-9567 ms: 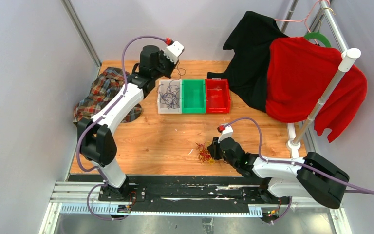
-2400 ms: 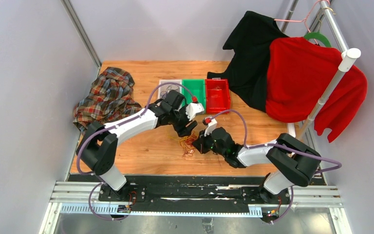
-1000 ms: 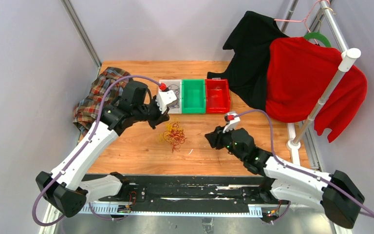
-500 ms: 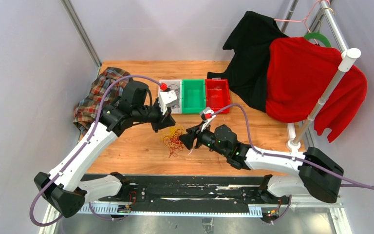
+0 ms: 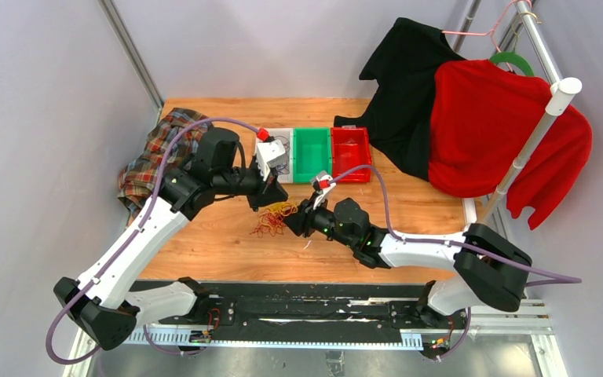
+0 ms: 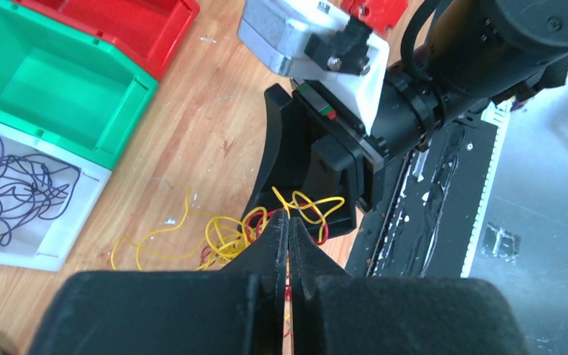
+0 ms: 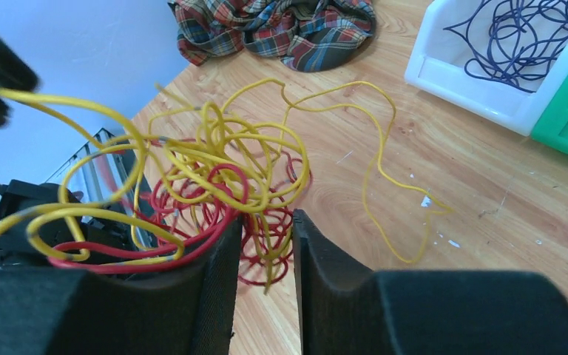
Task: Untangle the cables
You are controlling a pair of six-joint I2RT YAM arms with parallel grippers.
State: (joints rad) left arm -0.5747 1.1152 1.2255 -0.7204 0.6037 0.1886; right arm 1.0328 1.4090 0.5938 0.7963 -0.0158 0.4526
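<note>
Cables [image 5: 271, 220] — thin yellow and red loops — pinched in clenched left tool [image 6: 289, 217], right tool [image 7: 266, 219] parted around strands.

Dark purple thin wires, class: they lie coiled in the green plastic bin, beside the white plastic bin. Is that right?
No. The dark purple thin wires lie coiled in the white plastic bin, beside the green plastic bin; the left wrist view shows it.

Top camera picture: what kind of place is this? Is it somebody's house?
Probably not a house, more likely a robot test booth. Plain grey walls close in a wooden table, two robot arms are bolted to a metal rail, and sorting bins sit ready.
</note>
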